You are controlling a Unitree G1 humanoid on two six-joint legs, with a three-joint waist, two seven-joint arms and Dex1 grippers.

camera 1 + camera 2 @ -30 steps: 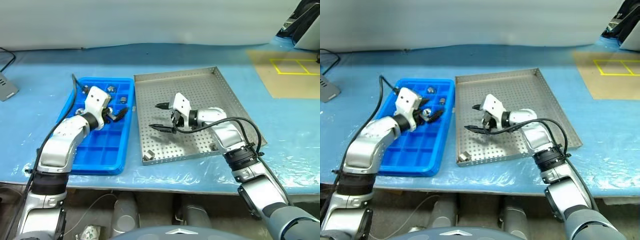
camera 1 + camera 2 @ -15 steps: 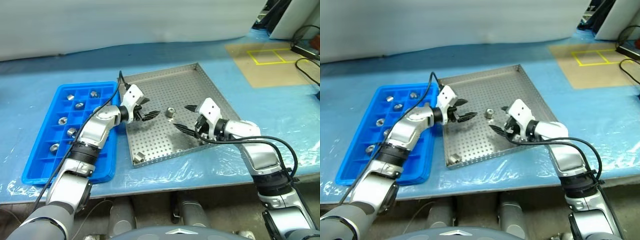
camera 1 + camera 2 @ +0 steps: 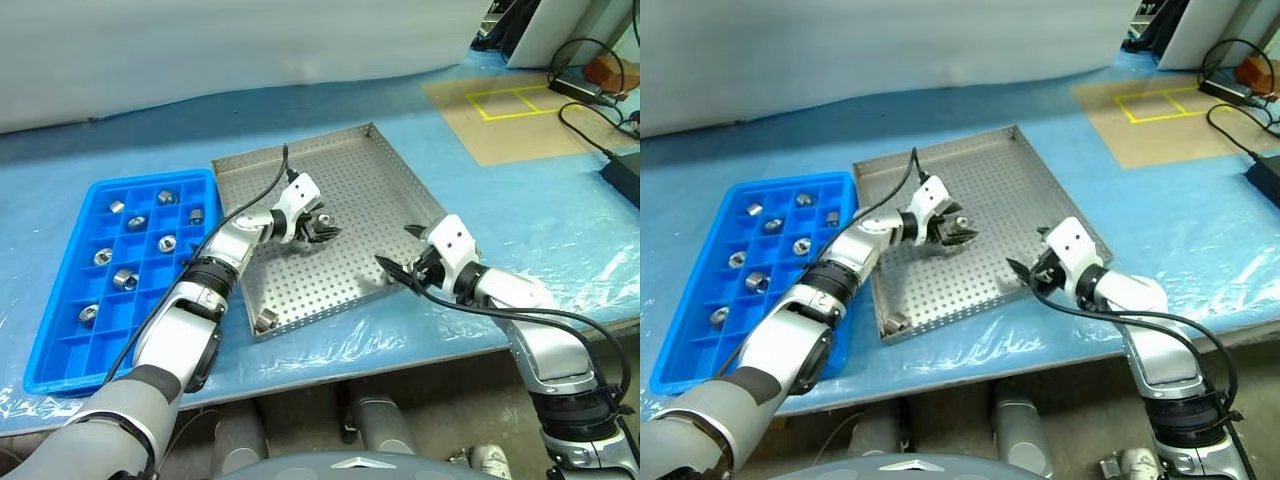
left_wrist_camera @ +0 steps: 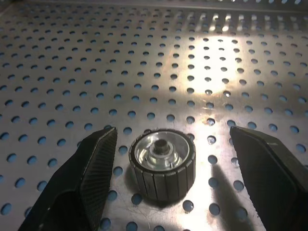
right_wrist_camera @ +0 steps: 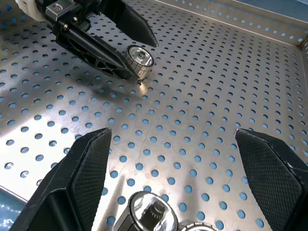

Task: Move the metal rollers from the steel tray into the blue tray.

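Over the steel tray [image 3: 400, 200], left tool [image 4: 166, 159] now straddles roller [image 4: 162, 162].

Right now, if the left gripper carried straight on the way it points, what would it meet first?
Most likely the metal roller lying on the steel tray; it sits between the open fingers of the left gripper, apparently untouched yet.

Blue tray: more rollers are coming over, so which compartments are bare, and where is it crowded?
The blue tray is crowded in its far half, where seven rollers fill compartments. Free patches: the near rows toward the table edge and most of the column beside the steel tray. The steel tray's far corner is bare; its middle holds the open left claw around one roller.
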